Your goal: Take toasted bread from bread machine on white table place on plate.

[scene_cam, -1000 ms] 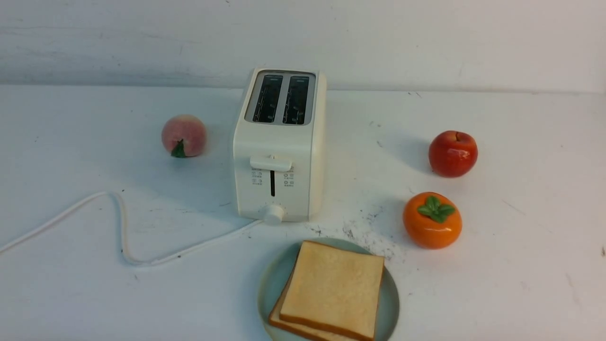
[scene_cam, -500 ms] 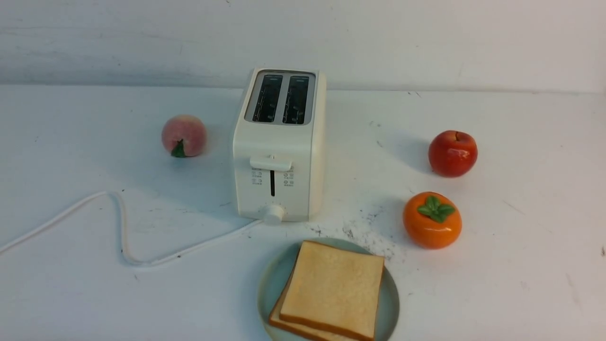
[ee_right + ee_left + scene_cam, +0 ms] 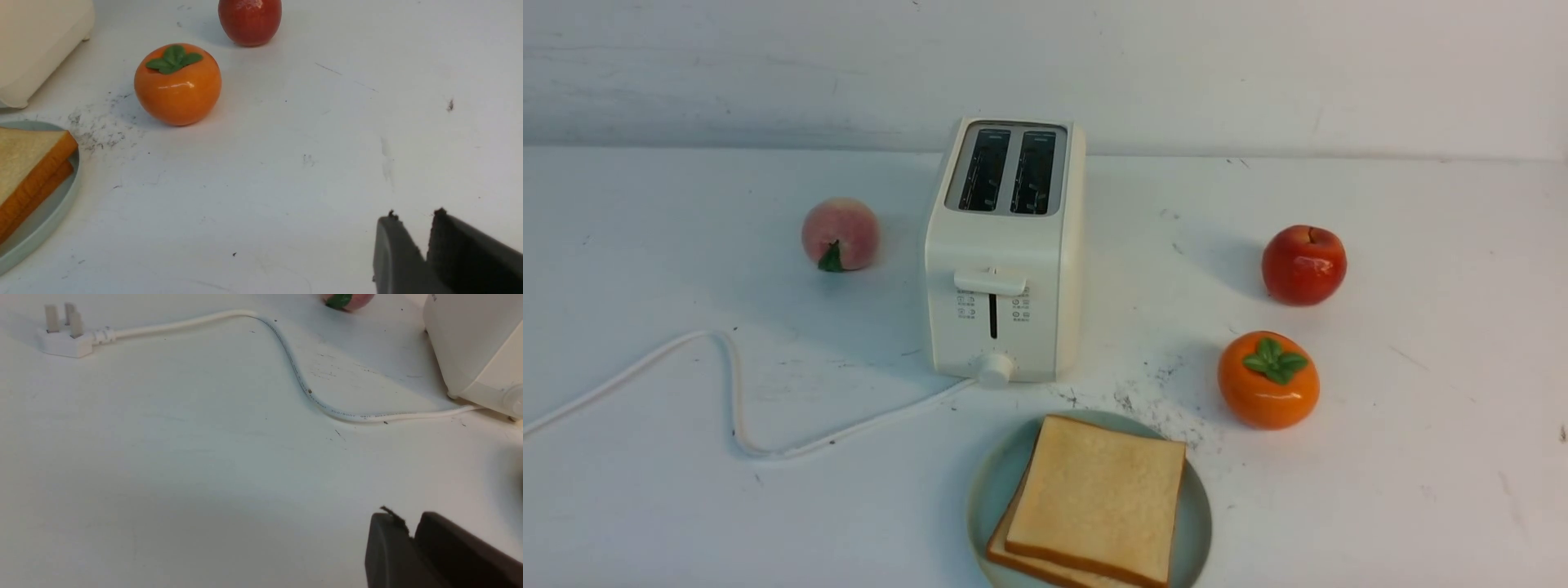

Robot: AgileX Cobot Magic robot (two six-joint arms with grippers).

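Two slices of toasted bread (image 3: 1094,498) lie stacked on the pale teal plate (image 3: 985,498) at the front of the white table (image 3: 1421,457). Behind it the cream bread machine (image 3: 1005,253) shows two dark slots with no slice standing in them. Neither arm reaches into the front view. My left gripper (image 3: 408,516) hovers over bare table left of the bread machine (image 3: 470,343), jaws a narrow slit apart and holding nothing. My right gripper (image 3: 414,216) hangs right of the plate (image 3: 49,220) and bread (image 3: 28,163), also narrowly parted and holding nothing.
A peach (image 3: 840,234) sits left of the bread machine. A red apple (image 3: 1304,265) and an orange persimmon (image 3: 1268,380) stand to the right. The white cord (image 3: 735,408) loops across the left side to a plug (image 3: 61,335).
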